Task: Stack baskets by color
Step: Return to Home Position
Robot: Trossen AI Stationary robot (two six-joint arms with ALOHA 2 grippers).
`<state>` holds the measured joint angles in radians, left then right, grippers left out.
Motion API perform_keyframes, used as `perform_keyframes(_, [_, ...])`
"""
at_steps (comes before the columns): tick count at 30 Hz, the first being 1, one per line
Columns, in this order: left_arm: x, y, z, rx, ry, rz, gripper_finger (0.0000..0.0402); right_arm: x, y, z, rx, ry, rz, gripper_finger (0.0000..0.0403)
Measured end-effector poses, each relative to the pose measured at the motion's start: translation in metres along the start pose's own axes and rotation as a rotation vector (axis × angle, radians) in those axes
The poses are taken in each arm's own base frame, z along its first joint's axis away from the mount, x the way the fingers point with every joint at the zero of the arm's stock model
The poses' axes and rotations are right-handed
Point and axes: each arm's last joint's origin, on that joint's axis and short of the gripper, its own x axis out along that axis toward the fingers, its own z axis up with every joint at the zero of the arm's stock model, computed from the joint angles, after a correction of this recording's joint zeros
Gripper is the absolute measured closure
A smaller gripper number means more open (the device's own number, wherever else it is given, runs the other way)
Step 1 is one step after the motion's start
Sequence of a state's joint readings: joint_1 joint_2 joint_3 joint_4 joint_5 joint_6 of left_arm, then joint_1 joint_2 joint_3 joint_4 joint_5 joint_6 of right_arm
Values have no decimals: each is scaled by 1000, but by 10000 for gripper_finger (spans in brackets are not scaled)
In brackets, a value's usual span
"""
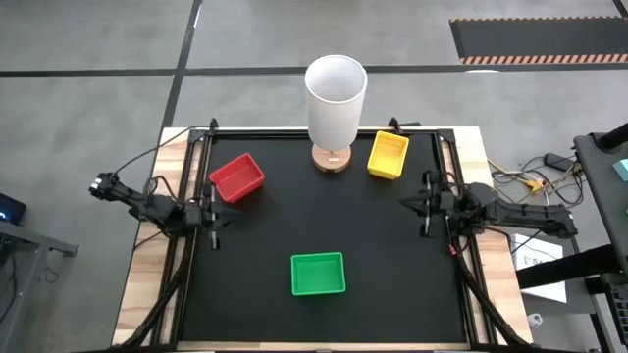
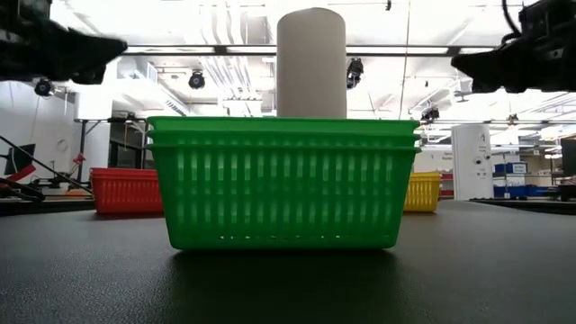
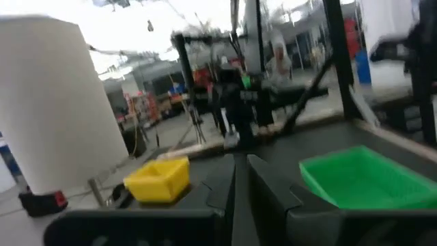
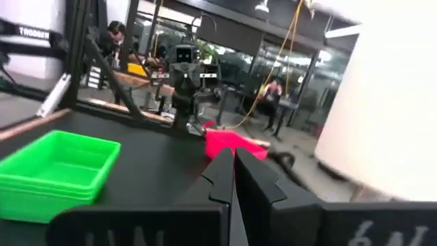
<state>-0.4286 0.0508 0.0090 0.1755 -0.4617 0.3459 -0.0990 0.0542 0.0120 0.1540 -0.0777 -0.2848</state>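
The tall white cylinder (image 1: 336, 98) stands far centre, with the red basket stack (image 1: 237, 177) to its left, the yellow basket stack (image 1: 388, 155) to its right and the green basket stack (image 1: 318, 274) near centre. The left gripper (image 1: 218, 214) and right gripper (image 1: 417, 204) hover at the sides, fingers pressed together and empty. A low swing on withdrawal could nudge a stack askew.

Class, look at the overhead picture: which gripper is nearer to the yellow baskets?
The right. The right gripper is close by the yellow baskets, near the table's right edge; the left gripper is across the table, beside the red baskets.
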Motion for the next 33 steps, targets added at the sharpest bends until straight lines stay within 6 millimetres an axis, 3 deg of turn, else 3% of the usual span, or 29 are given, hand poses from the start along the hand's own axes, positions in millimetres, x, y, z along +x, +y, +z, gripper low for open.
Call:
perform_keyframes(6, [1, -1, -2, 11, 21, -8, 379, 1, 1, -4, 276, 45, 8, 394])
perform_keyframes(10, [2, -2, -3, 14, 26, -11, 379, 2, 1, -5, 349, 58, 8, 394])
perform_keyframes(24, [3, -3, -5, 24, 44, -17, 379, 2, 2, -6, 195, 62, 13, 394])
perform_keyframes(33, [3, -4, -6, 32, 58, -23, 379, 2, 2, -6, 184, 62, 13, 394])
